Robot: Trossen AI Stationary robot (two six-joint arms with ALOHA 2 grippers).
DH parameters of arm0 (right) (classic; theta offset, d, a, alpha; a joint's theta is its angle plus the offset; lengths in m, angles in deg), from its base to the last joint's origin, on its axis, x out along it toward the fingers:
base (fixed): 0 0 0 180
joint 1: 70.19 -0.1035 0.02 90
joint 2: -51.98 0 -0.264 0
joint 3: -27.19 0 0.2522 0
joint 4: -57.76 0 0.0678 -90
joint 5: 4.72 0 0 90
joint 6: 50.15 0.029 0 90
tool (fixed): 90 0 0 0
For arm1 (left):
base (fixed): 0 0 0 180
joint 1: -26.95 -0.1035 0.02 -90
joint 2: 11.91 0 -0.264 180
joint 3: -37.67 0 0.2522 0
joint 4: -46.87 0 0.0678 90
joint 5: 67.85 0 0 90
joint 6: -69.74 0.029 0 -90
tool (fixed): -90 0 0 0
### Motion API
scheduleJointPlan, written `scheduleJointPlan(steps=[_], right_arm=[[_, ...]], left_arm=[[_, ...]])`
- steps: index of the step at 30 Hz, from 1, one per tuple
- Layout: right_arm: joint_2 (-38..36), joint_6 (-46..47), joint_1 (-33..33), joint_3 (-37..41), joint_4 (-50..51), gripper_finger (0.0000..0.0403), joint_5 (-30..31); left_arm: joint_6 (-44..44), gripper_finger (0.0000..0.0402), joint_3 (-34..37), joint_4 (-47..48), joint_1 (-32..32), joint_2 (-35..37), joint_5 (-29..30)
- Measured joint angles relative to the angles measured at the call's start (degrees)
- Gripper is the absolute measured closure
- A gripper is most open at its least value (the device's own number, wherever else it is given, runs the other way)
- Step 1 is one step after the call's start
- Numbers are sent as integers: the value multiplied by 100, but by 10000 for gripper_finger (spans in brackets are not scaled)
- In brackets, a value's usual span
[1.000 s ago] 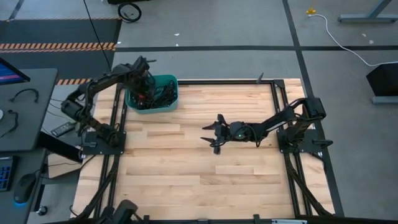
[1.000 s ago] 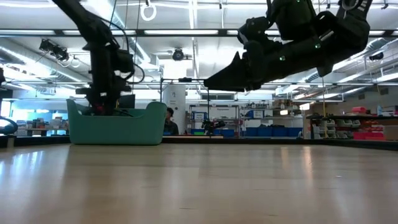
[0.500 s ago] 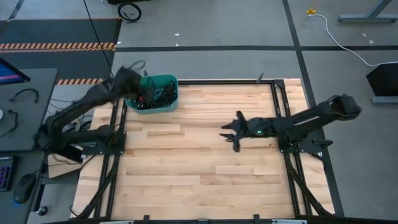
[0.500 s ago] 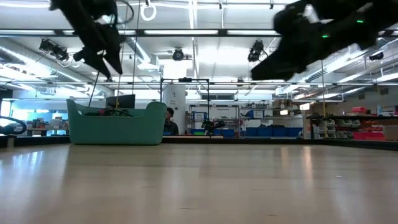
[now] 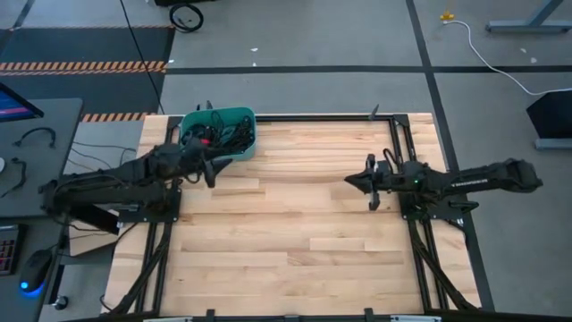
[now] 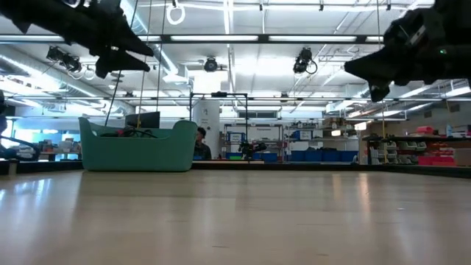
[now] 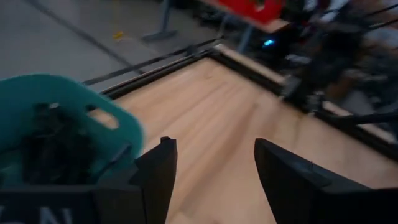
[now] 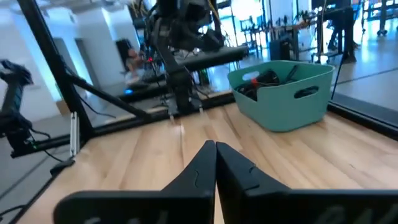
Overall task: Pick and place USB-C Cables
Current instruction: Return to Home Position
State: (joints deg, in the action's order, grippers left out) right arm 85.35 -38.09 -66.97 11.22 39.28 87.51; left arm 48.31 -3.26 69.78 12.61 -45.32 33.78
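Evidently the worktop carried no loose cable at inspection. All the USB-C cables that I could see lay as one black tangle inside the teal bin at the far left corner, with a red tie showing among them.

My left claw hung released and empty, fingers set wide apart, just beside the bin's near wall and above the boards. My right claw was clenched on nothing, its fingers pressed together, over the right half of the worktop and well apart from the bin.

I judged the step in hand to be the return to rest, with nothing left to grasp. To do it well, the left claw should lift clear of the bin's rim before folding back, since a clipped wall or a snagged loop could drag cables out. Each arm should draw back along its own side, clear of the boards.

The black frame rails edged the worktop. A side desk stood at the left, a white cord lay on the floor beyond, and a person stood far behind the bin. I judged none of these to be in the way.
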Motion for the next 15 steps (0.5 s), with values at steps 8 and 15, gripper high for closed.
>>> scheduleJointPlan(steps=[8,15], right_arm=[[-1602,152,173,184,1208,395,-82],[-2066,109,173,184,1638,397,-86]], left_arm=[[416,205,1018,-1068,1084,1396,131],[994,235,1705,-728,1288,3091,169]])
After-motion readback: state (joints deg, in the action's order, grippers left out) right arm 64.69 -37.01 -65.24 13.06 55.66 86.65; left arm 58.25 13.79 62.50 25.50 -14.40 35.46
